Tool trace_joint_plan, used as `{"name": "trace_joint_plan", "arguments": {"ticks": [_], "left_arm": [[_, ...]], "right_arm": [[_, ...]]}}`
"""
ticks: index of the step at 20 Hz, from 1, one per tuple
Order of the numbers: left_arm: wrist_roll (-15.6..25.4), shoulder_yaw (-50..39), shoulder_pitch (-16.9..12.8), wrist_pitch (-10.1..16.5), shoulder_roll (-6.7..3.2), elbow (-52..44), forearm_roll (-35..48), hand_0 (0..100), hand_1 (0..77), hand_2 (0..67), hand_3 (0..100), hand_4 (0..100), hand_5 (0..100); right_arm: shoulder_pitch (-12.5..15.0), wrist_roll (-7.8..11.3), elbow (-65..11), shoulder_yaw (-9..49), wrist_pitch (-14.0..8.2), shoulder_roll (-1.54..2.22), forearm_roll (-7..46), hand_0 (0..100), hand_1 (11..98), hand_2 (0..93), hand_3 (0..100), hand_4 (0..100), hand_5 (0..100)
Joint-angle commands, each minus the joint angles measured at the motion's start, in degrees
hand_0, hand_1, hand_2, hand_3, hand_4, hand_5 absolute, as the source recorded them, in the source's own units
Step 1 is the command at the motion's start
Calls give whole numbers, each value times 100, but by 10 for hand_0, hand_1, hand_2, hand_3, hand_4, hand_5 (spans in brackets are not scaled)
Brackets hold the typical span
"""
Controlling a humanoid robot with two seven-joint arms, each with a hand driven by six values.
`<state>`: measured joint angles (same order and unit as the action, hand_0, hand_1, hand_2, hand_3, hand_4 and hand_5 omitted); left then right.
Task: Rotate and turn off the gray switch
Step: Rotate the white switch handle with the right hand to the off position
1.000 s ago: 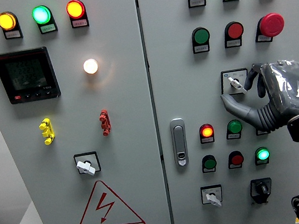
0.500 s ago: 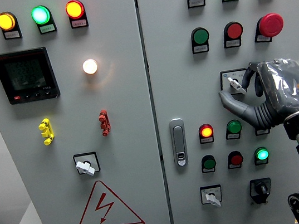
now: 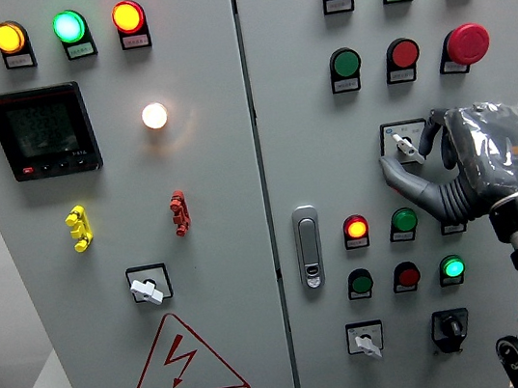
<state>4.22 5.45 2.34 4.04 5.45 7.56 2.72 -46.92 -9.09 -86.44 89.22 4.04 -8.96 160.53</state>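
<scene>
Right hand: the right hand (image 3: pixel 465 168) was raised against the panel's right door (image 3: pixel 308 128), fingers curled around the gray switch (image 3: pixel 406 145), thumb (image 3: pixel 403 177) beneath it.
Gray switch: sat about midway across the door, below the green and red buttons, its knob tilted up-left.
Left hand: out of view.

There is one view only, from the robot's head, looking straight and level at the front of a gray control cabinet (image 3: pixel 239 255) from close by. The cabinet fills almost the whole picture; its top and bottom edges are cut off, and the seam between its two doors runs upright just right of the middle. Only at the lower left and lower right corners does a strip of floor show. The right arm enters at the lower right edge, nearest the camera
</scene>
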Motion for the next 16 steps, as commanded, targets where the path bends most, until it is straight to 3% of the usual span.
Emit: {"name": "trace_joint_plan", "arguments": {"ticks": [1,10,16], "left_arm": [[0,0,-6,0,0,0,-9,847,0,134,188,83,109],[0,0,-6,0,0,0,0,847,0,134,188,83,109],[0,0,3,0,0,0,0,847,0,134,188,83,109]], "right_arm": [[-2,4,13,-9,0,0,-4,241,285,713,953,997,1000],[-2,4,22,-36,0,0,5,462,302,722,957,998,1000],[-10,-5,30,-53,0,0,5,534,305,726,957,999,1000]]}}
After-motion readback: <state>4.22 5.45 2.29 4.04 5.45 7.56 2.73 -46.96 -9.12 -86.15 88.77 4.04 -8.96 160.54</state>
